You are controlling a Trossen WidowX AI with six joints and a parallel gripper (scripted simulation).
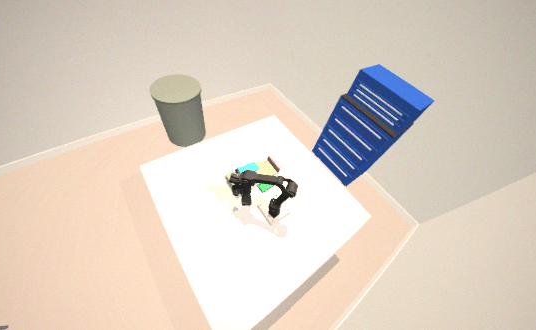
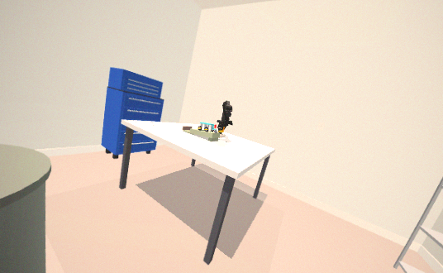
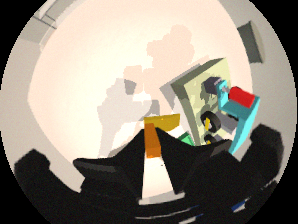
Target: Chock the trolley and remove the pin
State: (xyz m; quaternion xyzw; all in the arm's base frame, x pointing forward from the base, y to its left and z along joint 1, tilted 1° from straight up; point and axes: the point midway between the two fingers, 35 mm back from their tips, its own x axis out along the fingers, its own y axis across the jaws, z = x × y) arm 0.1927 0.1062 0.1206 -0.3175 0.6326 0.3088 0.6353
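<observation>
Orange handle point(image 3: 152, 142) is sitting clamped in the pincer point(image 2: 221, 131) point(image 3: 150, 131), with the yellow chock body point(image 3: 167, 121) showing just beyond the fingertips and its rubber base not discernible. Teal trolley point(image 1: 248, 168) point(image 2: 207, 124) point(image 3: 240, 111) is standing on the ramp point(image 2: 204, 134) point(image 3: 187, 87) beside the pincer, its lower wheels partly hidden in the wrist view; green tray point(image 1: 265, 187) point(image 3: 187, 139) is showing only in part, and white surface point(image 1: 225, 265) point(image 2: 244, 159) is extending well past the ramp toward its edges.

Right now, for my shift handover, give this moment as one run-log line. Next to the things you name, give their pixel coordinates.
end effector point(image 3: 151, 142): shut on chock point(image 3: 162, 121) | trolley point(image 3: 239, 111): on ramp point(image 3: 185, 92) | chock: not yet against wheel
</observation>
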